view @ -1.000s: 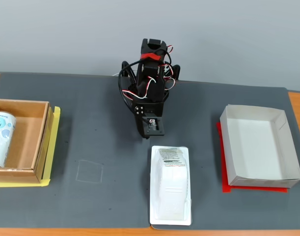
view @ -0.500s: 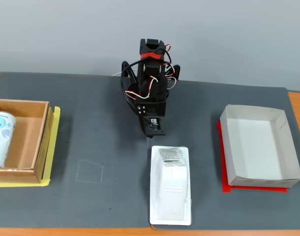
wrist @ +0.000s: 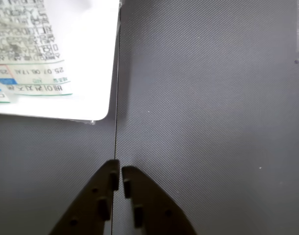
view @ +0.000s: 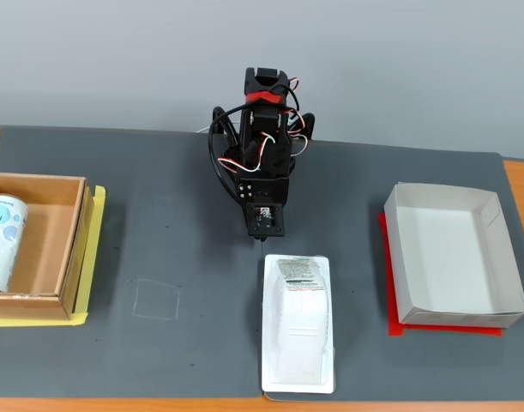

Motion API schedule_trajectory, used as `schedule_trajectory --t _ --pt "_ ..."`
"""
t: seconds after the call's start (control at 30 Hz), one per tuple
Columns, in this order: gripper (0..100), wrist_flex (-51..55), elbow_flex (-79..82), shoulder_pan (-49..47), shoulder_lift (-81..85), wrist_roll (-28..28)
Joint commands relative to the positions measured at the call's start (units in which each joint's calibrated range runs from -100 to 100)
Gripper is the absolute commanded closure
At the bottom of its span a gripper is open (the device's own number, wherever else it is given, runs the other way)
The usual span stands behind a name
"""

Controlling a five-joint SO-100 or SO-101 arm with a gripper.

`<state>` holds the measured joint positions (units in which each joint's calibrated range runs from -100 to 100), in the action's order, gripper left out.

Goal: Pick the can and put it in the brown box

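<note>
The can (view: 2,241), white with light-blue print, lies inside the brown box (view: 63,246) at the left edge of the fixed view. My gripper (view: 262,243) is lowered near the middle of the table, far from the box. In the wrist view my gripper (wrist: 119,172) is shut and empty, its tips just above the dark mat. The can and brown box are out of the wrist view.
A white plastic tray package (view: 298,323) lies just in front of the gripper; its labelled corner (wrist: 51,54) shows in the wrist view. A white paper box (view: 451,257) stands on a red sheet at the right. Yellow tape edges the brown box.
</note>
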<state>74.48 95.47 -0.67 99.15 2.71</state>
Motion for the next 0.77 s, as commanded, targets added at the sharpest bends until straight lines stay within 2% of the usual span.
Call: schedule_trajectory --t 0.0,0.73 --pt "99 0.1 -3.0 -0.1 0.7 -0.3" --pt "99 -0.2 -3.3 0.3 0.1 -0.1"
